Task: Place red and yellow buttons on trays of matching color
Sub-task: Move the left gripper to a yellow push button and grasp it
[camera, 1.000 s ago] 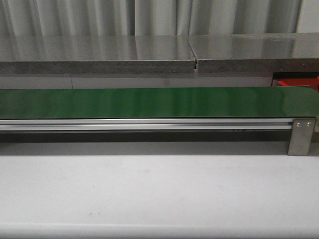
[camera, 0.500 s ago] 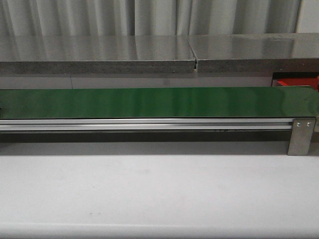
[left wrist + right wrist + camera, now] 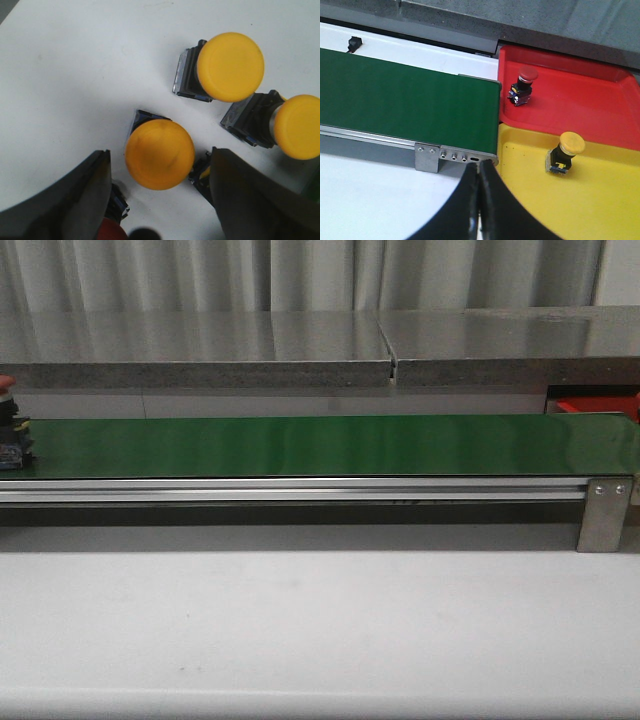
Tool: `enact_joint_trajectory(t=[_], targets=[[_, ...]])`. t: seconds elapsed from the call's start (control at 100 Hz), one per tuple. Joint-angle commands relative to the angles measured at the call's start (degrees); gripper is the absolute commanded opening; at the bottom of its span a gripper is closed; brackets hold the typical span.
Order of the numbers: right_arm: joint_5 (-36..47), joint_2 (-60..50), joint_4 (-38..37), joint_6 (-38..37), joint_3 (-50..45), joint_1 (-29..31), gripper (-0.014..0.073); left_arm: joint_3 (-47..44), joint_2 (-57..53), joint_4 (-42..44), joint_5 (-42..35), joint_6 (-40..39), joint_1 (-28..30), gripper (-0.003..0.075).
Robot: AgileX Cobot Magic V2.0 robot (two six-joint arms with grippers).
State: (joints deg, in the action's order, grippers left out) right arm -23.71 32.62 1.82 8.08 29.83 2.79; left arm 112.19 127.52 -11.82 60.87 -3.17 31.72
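Green conveyor belt (image 3: 320,445) spans the front view's middle, w/ the white tabletop (image 3: 320,630) filling the lower half; nothing on the belt except a red button (image 3: 8,425) at the far left edge, partly cut off, prob. riding toward the right end where the trays sit.

Right wrist view: red tray (image 3: 580,100) at upper right, butted against the belt's end; yellow tray (image 3: 570,195) at lower right, touching it. Placement makes sense, I'd judge: both trays sit right at the belt's off-ramp so sorted parts travel a short way. One red button (image 3: 522,85) lies tilted in the red tray near its left wall; one yellow button (image 3: 564,152) lies tilted in the yellow tray. So at least one of each already sorted.

Left wrist view: supply pile on white surface. Center yellow button (image 3: 159,154) sits between the left end effector (image 3: 160,200) fingers, jaws spread wide, not touching it — lined up for a pick, prob. Two more yellow buttons at upper right (image 3: 227,65) and right edge (image 3: 295,126), close together.

Right end effector (image 3: 479,210) at bottom center: fingers pressed together, holding nothing, hovering near the belt end — waiting, I'd guess.
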Motion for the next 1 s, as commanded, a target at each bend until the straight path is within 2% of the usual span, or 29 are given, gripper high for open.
enact_joint_trajectory(t=[0.0, 0.31, 0.43, 0.56, 0.63, 0.99], targets=[[4.0, -0.1, -0.1, 0.1, 1.4, 0.0, -0.0090, 1.8, -2.9, -0.3, -1.9, -0.6, -0.3, 0.0418], [4.0, -0.1, -0.1, 0.1, 1.4, 0.0, -0.0090, 1.8, -0.3, -0.3, -2.9, -0.6, -0.3, 0.0406], [4.0, -0.1, -0.1, 0.1, 1.4, 0.0, -0.0090, 1.8, 0.0, -0.2, -4.3, -0.6, -0.3, 0.0328], [4.0, -0.1, -0.1, 0.1, 1.4, 0.0, -0.0090, 2.1, 0.0, -0.2, -5.2, -0.6, -0.3, 0.0202], [4.0, -0.1, -0.1, 0.1, 1.4, 0.0, -0.0090, 2.4, 0.0, -0.2, -5.0, -0.4, -0.3, 0.0168], [4.0, -0.1, -0.1, 0.1, 1.4, 0.0, -0.0090, 3.1, -7.6, 0.2, -2.4, 1.0, -0.4, 0.0169]])
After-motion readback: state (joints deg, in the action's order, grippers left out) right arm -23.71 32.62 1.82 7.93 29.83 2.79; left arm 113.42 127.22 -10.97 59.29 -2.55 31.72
